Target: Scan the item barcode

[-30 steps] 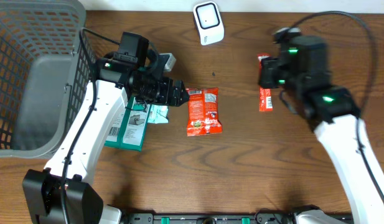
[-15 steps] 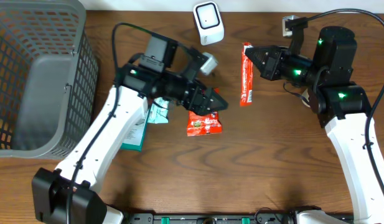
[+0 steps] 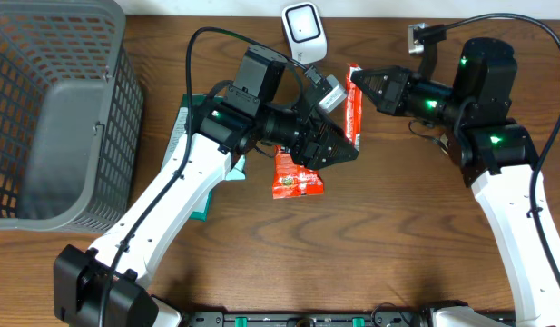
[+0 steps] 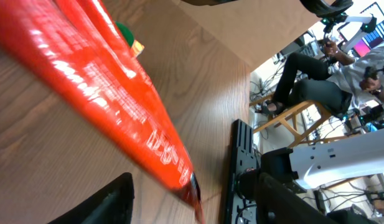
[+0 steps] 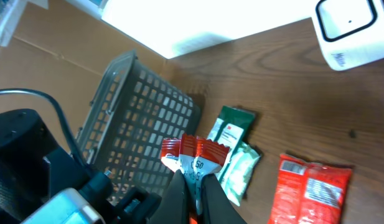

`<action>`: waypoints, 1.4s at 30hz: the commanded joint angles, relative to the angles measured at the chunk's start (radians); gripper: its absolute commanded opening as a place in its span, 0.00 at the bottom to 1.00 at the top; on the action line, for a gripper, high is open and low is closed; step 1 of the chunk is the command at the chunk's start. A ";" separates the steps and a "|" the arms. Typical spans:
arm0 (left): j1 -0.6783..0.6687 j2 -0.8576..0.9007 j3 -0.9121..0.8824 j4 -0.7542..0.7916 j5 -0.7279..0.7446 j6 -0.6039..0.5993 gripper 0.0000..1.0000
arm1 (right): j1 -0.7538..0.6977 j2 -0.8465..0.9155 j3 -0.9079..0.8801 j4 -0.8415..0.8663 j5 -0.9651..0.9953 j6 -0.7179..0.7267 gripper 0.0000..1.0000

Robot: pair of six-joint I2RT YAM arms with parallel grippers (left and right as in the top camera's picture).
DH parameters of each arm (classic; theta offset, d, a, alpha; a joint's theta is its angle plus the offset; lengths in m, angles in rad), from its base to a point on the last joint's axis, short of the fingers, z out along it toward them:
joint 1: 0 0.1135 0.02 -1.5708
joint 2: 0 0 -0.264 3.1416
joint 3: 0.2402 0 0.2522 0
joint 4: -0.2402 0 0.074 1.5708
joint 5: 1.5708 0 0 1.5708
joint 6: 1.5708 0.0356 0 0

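A long red snack packet hangs above the table, gripped at its top end by my right gripper, which is shut on it. In the right wrist view the packet's crimped end sticks out between the right gripper's fingers. My left gripper is at the packet's lower end. In the left wrist view the packet runs down between the left gripper's open fingers, with a gap on both sides. The white scanner stands at the back of the table.
A red pouch lies on the table under the left arm. Green packets lie to its left. A grey basket fills the left side. In the right wrist view the basket, green packets and red pouch lie below.
My left gripper has swung right and up to the lower end of the hanging packet. The right gripper has lifted the packet off the table and carried it left, near the scanner.
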 commanded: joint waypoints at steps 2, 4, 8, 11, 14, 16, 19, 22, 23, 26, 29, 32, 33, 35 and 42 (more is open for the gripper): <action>-0.004 0.011 -0.004 0.006 0.022 -0.008 0.57 | 0.019 0.003 0.000 0.027 -0.014 0.078 0.01; -0.004 0.011 -0.004 0.006 0.021 -0.008 0.57 | 0.026 0.003 0.000 0.042 -0.012 0.094 0.01; -0.004 0.011 -0.004 0.006 0.021 -0.008 0.40 | 0.038 0.003 0.000 0.043 0.014 0.109 0.01; -0.003 0.011 -0.004 0.005 0.016 -0.008 0.23 | 0.040 0.003 0.000 0.043 0.014 0.109 0.01; -0.003 0.011 -0.004 0.004 -0.033 -0.008 0.09 | 0.040 0.003 0.000 0.043 0.014 0.108 0.01; -0.003 0.011 -0.004 0.001 -0.040 -0.009 0.08 | 0.040 0.003 0.000 0.043 0.014 0.108 0.02; -0.001 0.011 -0.004 -0.003 -0.039 -0.044 0.07 | 0.040 0.003 0.000 0.044 0.014 0.083 0.15; 0.010 0.011 -0.003 -0.011 -0.038 -0.071 0.07 | 0.034 0.003 0.000 0.047 0.010 0.047 0.32; 0.016 0.011 -0.003 -0.019 -0.032 -0.072 0.07 | 0.031 0.003 0.000 0.047 0.003 0.044 0.42; 0.044 0.011 -0.003 -0.050 0.046 -0.072 0.07 | 0.003 0.003 0.000 0.051 -0.047 0.009 0.58; 0.077 0.011 -0.003 -0.061 0.177 -0.072 0.07 | -0.040 0.003 0.000 0.049 -0.117 -0.026 0.66; 0.109 0.011 -0.003 -0.060 0.307 -0.072 0.07 | -0.090 0.003 0.000 0.042 -0.206 -0.058 0.70; 0.117 0.011 -0.003 -0.060 0.347 -0.072 0.08 | -0.110 0.003 0.000 0.039 -0.246 -0.074 0.70; 0.125 0.011 -0.003 -0.060 0.410 -0.072 0.07 | -0.145 0.004 0.000 0.029 -0.327 -0.114 0.71; 0.120 0.011 -0.003 -0.059 0.514 -0.080 0.07 | -0.217 0.029 0.000 -0.016 -0.541 -0.174 0.71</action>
